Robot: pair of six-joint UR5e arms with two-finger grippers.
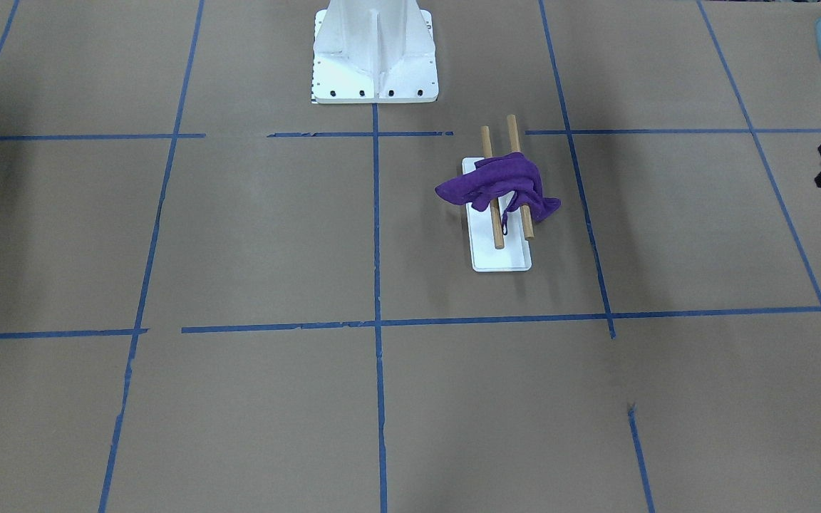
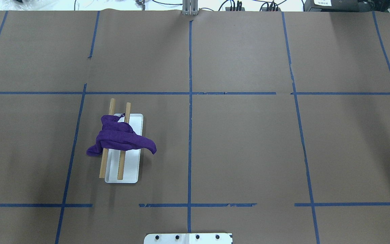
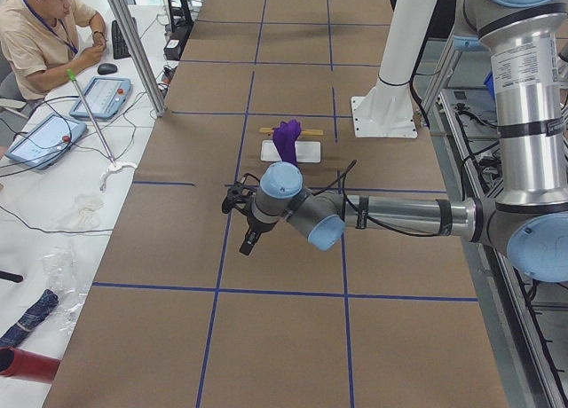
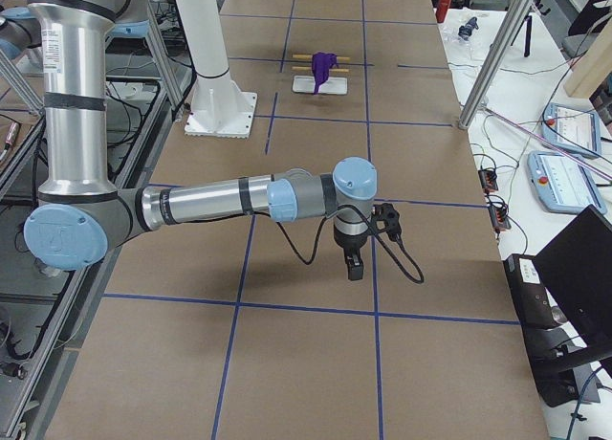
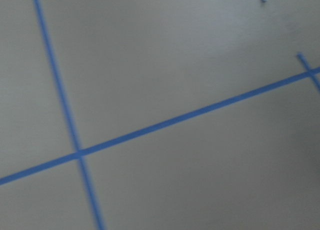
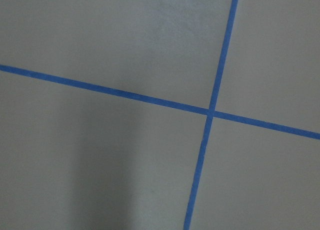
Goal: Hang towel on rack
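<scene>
Purple towel bunched over both dowels of rack, left on counter. Left claw, right claw well apart from it; open or closed: can't tell. Risk: uneven drape, heavier end prob. slides off.

**Both our arms out level**

Our left arm reaches out, forearm level, wrist bent so the left gripper points down at a slant. Our right arm does likewise, the right gripper hanging straight down. Whether either gripper's jaws are apart, we cannot tell.
</scene>
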